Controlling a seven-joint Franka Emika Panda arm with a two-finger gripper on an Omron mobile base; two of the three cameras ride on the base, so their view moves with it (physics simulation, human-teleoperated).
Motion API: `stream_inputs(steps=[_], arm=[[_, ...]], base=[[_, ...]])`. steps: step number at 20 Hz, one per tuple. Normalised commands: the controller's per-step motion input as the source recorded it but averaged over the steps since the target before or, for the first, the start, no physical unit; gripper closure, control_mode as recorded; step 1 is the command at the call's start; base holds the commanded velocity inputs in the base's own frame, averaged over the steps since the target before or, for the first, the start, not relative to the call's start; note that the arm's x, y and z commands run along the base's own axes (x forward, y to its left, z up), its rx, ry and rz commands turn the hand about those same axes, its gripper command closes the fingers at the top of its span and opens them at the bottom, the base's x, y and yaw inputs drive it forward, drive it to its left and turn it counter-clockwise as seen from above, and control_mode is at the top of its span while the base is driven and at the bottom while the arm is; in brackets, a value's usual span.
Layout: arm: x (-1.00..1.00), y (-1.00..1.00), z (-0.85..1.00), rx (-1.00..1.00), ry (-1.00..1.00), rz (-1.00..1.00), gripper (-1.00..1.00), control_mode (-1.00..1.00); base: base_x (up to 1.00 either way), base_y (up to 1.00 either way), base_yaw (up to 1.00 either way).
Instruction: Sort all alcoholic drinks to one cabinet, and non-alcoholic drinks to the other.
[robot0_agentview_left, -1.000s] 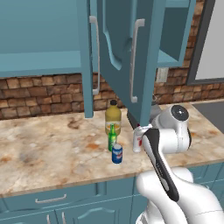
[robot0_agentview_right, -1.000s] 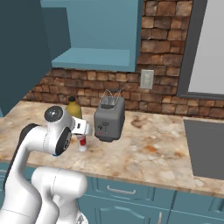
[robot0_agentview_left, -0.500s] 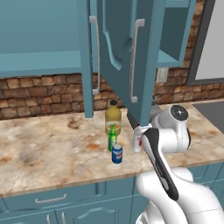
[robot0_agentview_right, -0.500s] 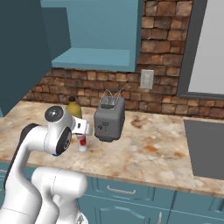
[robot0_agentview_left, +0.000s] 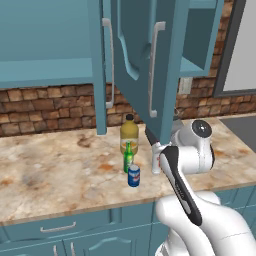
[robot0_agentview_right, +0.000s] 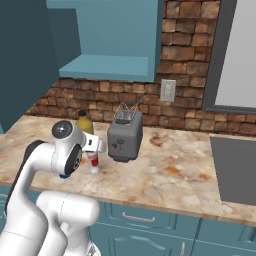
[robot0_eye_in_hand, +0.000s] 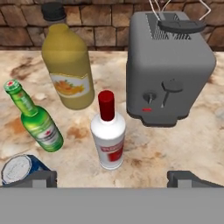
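1. Nearest the camera, short of the toaster (robot0_eye_in_hand: 168, 65), the gripper (robot0_eye_in_hand: 113, 177) stands with its jaws spread fully apart and nothing between them. Its dark fingertips (robot0_eye_in_hand: 39, 177) sit low over the counter (robot0_eye_in_hand: 175, 148).
2. The blue soda can (robot0_eye_in_hand: 17, 168) stands upright left of the toaster, close by the left fingertip. I cannot tell whether they touch.
3. A white bottle with a red cap (robot0_eye_in_hand: 108, 135) stands just beside the toaster's front left corner, roughly centred between the jaws. By its label it is probably spirits.
4. The slim green bottle (robot0_eye_in_hand: 37, 120) stands farther left of the toaster, apart from the white bottle.
5. The yellow juice bottle (robot0_eye_in_hand: 70, 65) stands behind these, level with the toaster and well left of it.
6. Above the toaster, a cabinet door (robot0_agentview_left: 145, 60) hangs open.
7. Change noted: slight. Over the last second no drink has shifted but the arm has moved slightly. Judgement: all drinks remain on the counter, sorting is unstarted, and the white bottle appears the next pick.
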Motion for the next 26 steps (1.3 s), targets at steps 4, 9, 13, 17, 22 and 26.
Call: stream_inputs(steps=[4,9,13,17,22,26], arm=[[0.09,0.01,-0.03,0.00,-0.01,0.00,-1.00,-1.00],[0.05,0.00,-0.08,0.00,0.00,0.00,-1.00,-1.00],[0.05,0.00,-0.11,0.00,0.00,0.00,-1.00,-1.00],[0.07,0.00,-0.12,0.00,0.00,0.00,-1.00,-1.00],[0.09,0.00,-0.10,0.00,0.00,0.00,-1.00,-1.00],[0.13,0.00,-0.05,0.00,0.00,0.00,-1.00,-1.00]], base=[[0.00,0.00,0.00],[0.00,0.00,0.00],[0.00,0.00,0.00],[0.00,0.00,0.00],[0.00,0.00,0.00],[0.00,0.00,0.00]])
